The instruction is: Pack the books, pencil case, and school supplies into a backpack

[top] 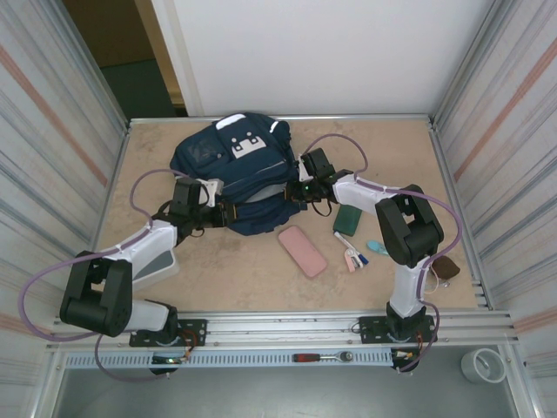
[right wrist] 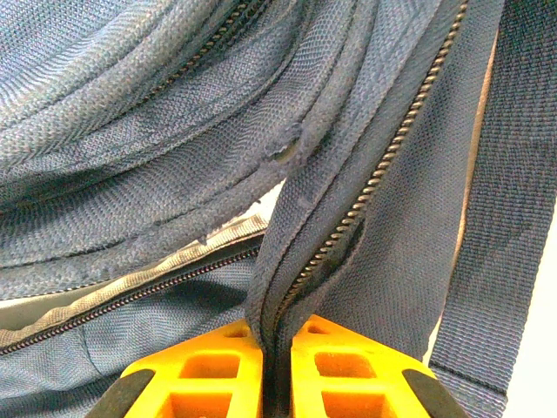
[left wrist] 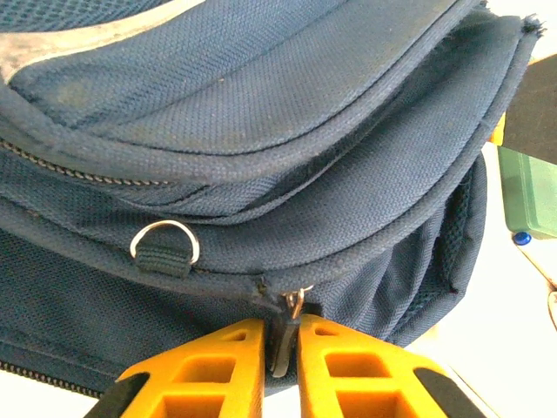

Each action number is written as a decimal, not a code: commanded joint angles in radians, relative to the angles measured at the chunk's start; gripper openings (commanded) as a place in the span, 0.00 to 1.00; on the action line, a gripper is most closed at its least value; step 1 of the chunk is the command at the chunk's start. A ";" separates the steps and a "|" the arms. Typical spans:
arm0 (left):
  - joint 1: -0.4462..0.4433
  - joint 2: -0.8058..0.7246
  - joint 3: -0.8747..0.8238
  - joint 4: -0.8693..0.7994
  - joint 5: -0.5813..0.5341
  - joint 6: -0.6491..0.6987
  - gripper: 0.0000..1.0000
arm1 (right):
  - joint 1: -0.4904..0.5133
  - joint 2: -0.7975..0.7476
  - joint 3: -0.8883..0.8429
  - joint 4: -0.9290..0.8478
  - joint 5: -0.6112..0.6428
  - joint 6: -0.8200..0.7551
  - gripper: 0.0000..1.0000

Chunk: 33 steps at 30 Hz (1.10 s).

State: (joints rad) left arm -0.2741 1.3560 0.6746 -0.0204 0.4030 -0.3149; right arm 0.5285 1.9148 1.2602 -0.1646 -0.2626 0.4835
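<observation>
navy fabric backpack (top: 235,165) at upper centre of table (top: 226,279). left hand (left wrist: 280,338) closed on zipper pull (left wrist: 294,302). right hand (right wrist: 277,344) pinching backpack zipper edge. school supplies (top: 352,255) at lower right of backpack.

Backpack (left wrist: 261,113) coarse woven cloth, matt; zip pull (left wrist: 292,306) metal.

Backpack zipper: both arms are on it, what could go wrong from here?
1. The left fingers pinch only the thin zipper pull; it may slip out under tension.
2. The right fingers clamp a narrow fold of the backpack beside its zipper teeth; if that slips, the bag may drag rather than open.
3. The pink pencil case lies close by the bag's near edge and could get shoved.
</observation>
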 commanded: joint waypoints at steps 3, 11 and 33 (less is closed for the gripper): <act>0.009 0.000 0.000 0.017 0.019 0.019 0.15 | -0.004 0.012 0.002 0.019 -0.010 -0.003 0.11; 0.009 0.024 0.006 0.027 0.018 0.016 0.18 | -0.004 0.013 0.006 0.019 -0.013 -0.003 0.11; 0.009 -0.044 0.007 -0.035 -0.199 0.061 0.00 | -0.062 -0.043 -0.029 -0.023 0.051 -0.055 0.00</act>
State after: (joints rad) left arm -0.2749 1.3617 0.6750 -0.0113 0.3359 -0.2859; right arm 0.5068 1.9121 1.2472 -0.1642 -0.2703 0.4736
